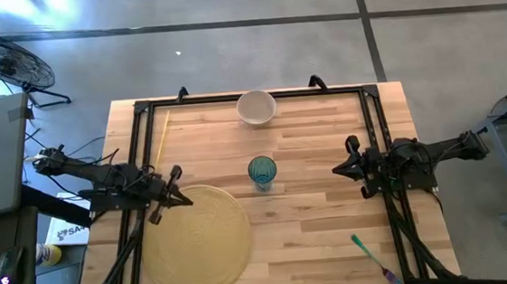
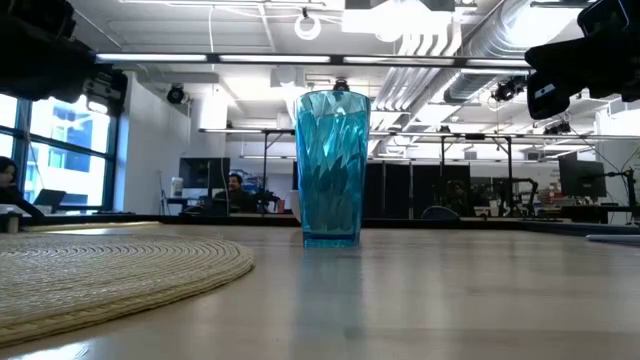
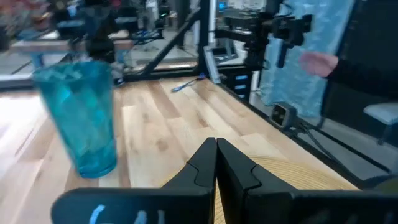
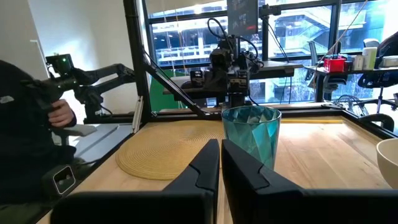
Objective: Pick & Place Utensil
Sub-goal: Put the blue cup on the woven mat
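The left gripper point(image 1: 186, 200) hovers with fingers pressed together over the edge of the woven mat point(image 1: 198, 242), empty. The right gripper point(image 1: 337, 169) is likewise closed on nothing; the blue glass point(image 1: 262, 172) stands between the two. The green-handled utensil point(image 1: 371, 258) lies well in front of the right gripper, near the table's point(image 1: 314, 219) corner

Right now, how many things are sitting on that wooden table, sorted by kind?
Blue glass tumbler: 1
White bowl: 1
Round woven placemat: 1
Green-and-purple utensil: 1
Thin yellow stick: 1
Total: 5
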Tool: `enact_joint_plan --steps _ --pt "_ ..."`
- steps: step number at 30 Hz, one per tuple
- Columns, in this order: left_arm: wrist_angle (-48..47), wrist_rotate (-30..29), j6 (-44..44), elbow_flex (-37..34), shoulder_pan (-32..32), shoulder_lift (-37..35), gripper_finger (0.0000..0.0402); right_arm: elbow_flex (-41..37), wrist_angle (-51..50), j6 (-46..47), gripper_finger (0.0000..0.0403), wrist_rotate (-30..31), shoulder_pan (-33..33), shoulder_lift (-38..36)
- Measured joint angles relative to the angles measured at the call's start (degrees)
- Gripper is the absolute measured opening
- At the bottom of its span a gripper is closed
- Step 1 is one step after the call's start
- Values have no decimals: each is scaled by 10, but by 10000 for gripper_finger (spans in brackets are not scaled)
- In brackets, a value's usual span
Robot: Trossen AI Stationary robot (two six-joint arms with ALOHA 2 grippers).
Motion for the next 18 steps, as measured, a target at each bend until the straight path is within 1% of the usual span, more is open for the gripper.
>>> enact_joint_plan --steps 4,6,8,10,14,16,18 --pt "-3 -34 -38 0 0 0 1 0 0 -2 12 0 0 0" --pt "-4 -42 -40 0 0 0 1 0 0 -50 12 5 0 0" --pt "-3 -49 -40 0 0 0 1 0 5 -132 12 36 0 0" --pt "-4 -59 -40 0 0 0 1 0 19 -156 12 64 0 0" --pt "3 -61 -40 0 0 0 1 0 65 -83 12 79 0 0" --pt "3 -61 -40 0 0 0 1 0 84 -62 12 79 0 0" --pt "1 -61 -40 0 0 0 1 0 112 -23 12 78 0 0"
